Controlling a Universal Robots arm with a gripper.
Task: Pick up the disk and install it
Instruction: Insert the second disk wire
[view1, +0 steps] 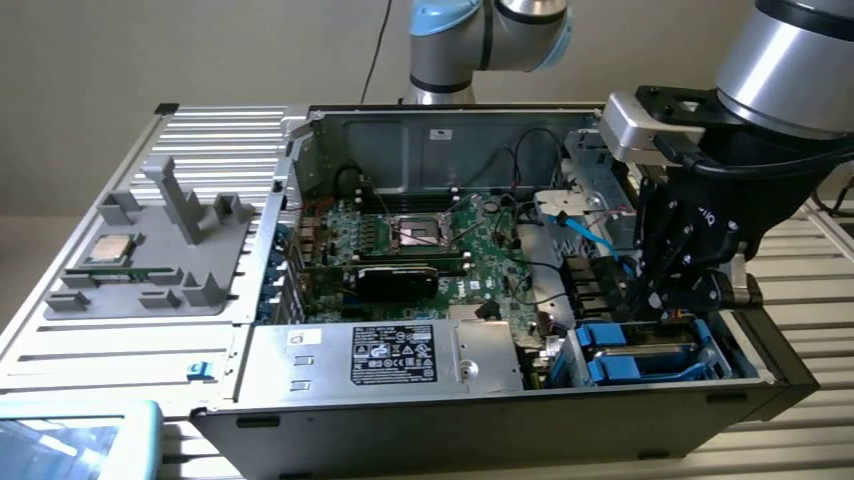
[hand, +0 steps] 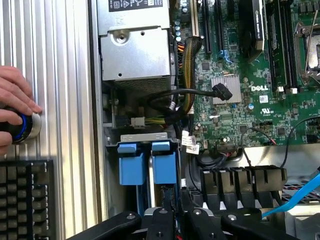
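wrist view adds a hand (hand: 12, 107) on a knob (hand: 25, 127).

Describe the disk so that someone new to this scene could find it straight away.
Start at the open computer case and go to its near corner on the exterior view's right, under the gripper. The disk sits in the drive bay there, the one framed by bright blue plastic brackets, unlike the silver power supply beside it.

Ribbed metal table (view1: 80, 345) under computer case (view1: 400, 410)
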